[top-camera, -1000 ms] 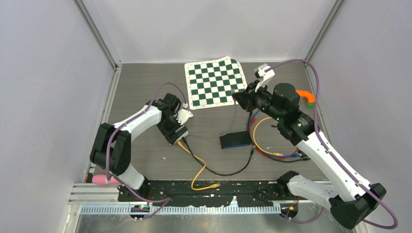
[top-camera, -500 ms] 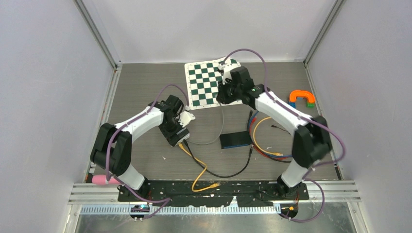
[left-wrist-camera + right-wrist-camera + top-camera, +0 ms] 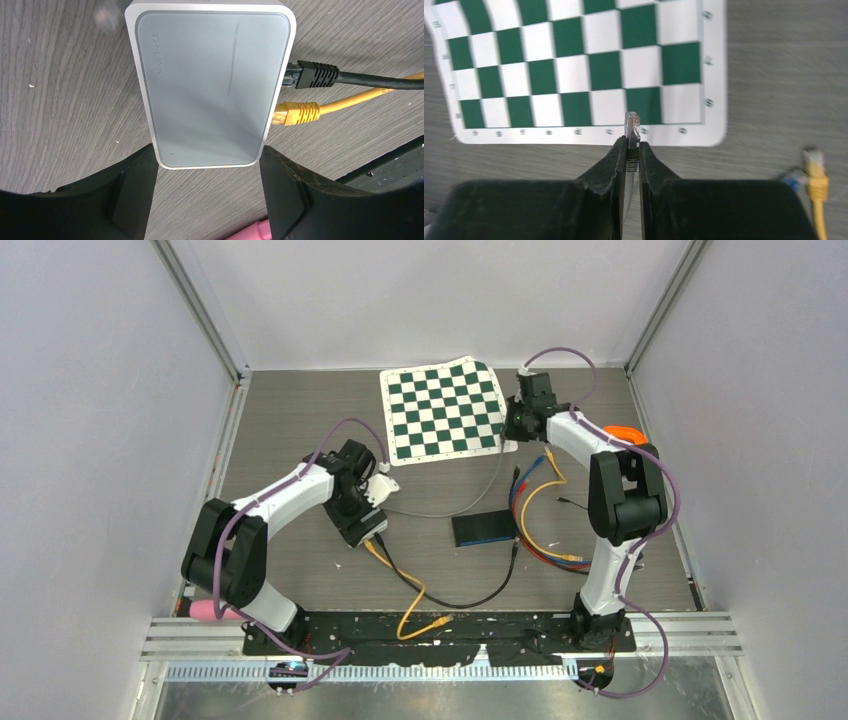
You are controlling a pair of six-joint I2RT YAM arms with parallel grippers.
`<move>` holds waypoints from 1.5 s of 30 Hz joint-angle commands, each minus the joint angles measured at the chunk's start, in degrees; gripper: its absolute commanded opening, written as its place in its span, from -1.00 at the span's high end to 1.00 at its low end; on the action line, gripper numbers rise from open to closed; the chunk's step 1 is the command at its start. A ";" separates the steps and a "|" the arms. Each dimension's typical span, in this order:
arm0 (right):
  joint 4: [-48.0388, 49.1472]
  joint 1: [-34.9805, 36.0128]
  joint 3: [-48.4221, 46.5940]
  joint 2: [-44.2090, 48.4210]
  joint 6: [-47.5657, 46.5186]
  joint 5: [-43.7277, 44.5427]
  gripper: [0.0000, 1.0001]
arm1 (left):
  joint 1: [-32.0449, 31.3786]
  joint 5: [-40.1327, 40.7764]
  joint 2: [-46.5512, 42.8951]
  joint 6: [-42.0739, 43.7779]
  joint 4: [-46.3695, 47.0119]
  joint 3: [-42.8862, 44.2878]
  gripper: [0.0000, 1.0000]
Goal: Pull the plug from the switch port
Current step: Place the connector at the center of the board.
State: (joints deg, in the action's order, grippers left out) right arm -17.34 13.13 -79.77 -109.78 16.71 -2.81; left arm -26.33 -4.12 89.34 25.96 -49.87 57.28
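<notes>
the right gripper (image 3: 632, 146) had its fingers pinched narrow on the dark boot of a clear plug (image 3: 632, 125). the plug stuck out past the fingertips, free of any port, over the near border of the chessboard mat (image 3: 574, 75) and well apart from the switch. the left gripper (image 3: 207, 162) stood wide, its two fingers set against the long sides of the grey switch (image 3: 205, 85) at its near end, seemingly clamping it on the table (image 3: 60, 100). on the switch's port side a black plug (image 3: 312, 75) and a yellow plug (image 3: 297, 112) were seated side by side. in the overhead view a grey cable (image 3: 470, 495) ran from the right gripper in a slack curve toward the left arm. judged from that, the pull itself looked done: one plug was out and in hand. what seemed left was to set it down and release the switch, unless the other two plugs were also meant to come out, which the task did not settle.
</notes>
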 commanded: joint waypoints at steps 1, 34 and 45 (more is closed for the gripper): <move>3.77 0.20 2.83 4.41 0.55 -2.01 0.85 | -0.30 -1.07 0.19 0.41 -0.94 0.84 -0.24; 18.58 25.24 21.38 7.78 16.42 -24.19 0.27 | -1.10 -4.06 4.09 1.11 -5.70 1.08 -0.28; 25.87 26.59 17.33 -4.18 23.00 -22.37 0.35 | -1.10 -2.93 2.19 0.37 -5.00 0.30 -0.31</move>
State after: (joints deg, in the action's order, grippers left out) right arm 5.13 39.31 -59.44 -111.18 37.12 -29.26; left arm -27.16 -7.53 93.43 26.20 -54.06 57.28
